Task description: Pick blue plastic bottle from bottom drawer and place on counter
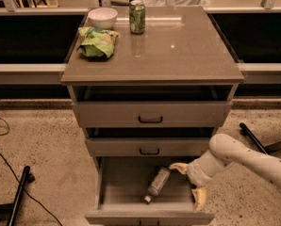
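Note:
The blue plastic bottle (pixel 158 183) lies on its side in the bottom drawer (pixel 113 184), which is pulled out, with its cap towards the drawer front. My gripper (pixel 189 182) is over the drawer's right side, just right of the bottle and not touching it. Its two pale fingers (pixel 178 167) are spread apart and hold nothing. The counter (pixel 178 53) is the glossy top of the cabinet above.
On the counter stand a green soda can (pixel 137 17), a white bowl (pixel 102 18) and a green crumpled bag (pixel 98 42), all at the back left. The two upper drawers (pixel 150 114) are slightly out. Black cables and a pole (pixel 18 192) lie on the floor at left.

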